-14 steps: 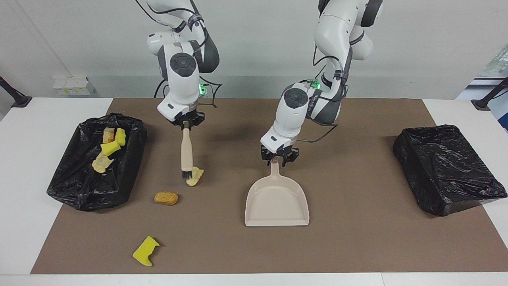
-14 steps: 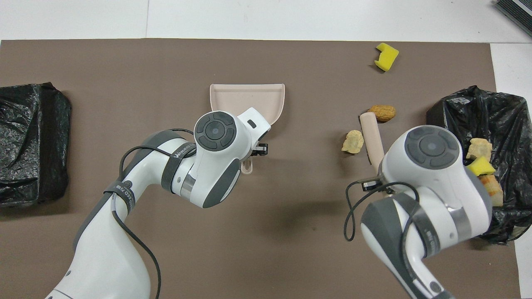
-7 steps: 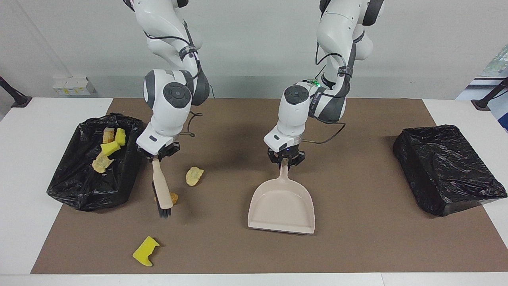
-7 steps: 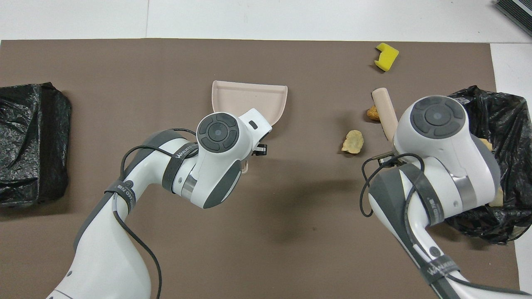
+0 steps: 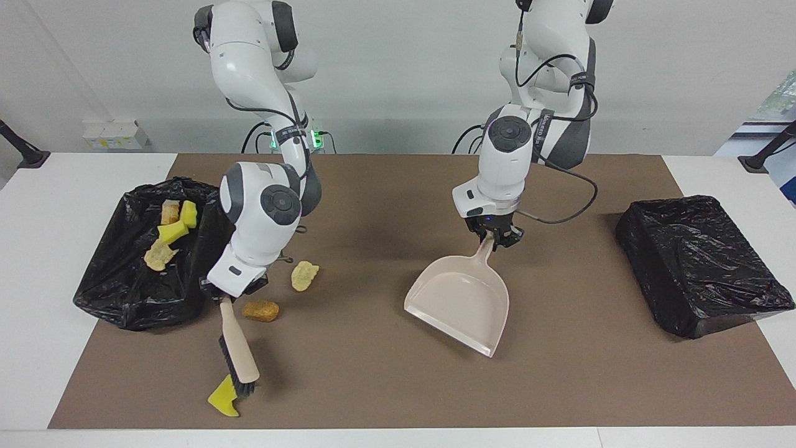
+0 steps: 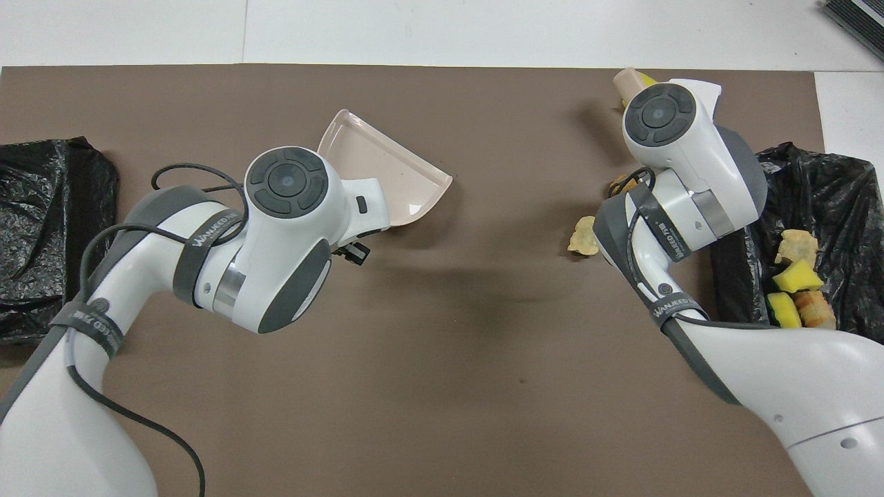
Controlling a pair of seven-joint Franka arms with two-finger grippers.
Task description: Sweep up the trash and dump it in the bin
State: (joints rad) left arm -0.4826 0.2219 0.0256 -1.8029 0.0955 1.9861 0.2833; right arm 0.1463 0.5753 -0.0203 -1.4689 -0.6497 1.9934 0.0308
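Note:
My right gripper [image 5: 226,297] is shut on the handle of a beige brush [image 5: 237,348], which slants down toward the mat. Its dark bristles hover above a yellow sponge chunk [image 5: 222,402] of trash near the mat's edge farthest from the robots. A tan piece [image 5: 260,310] and a pale yellow piece [image 5: 305,275] lie on the mat beside the right arm's wrist. My left gripper [image 5: 495,239] is shut on the handle of the beige dustpan [image 5: 461,302], which is tilted with a shadow under it. From overhead both wrists hide their grippers; the dustpan [image 6: 387,172] shows.
A black-bagged bin [image 5: 118,298] at the right arm's end holds several scraps [image 5: 166,233]. A second black-bagged bin [image 5: 699,264] stands at the left arm's end. The brown mat [image 5: 373,386] covers the middle of the white table.
The right arm swung the brush away from the robots, past the tan piece, to above the yellow sponge. The left gripper closed on the dustpan handle, then lifted and turned the pan.

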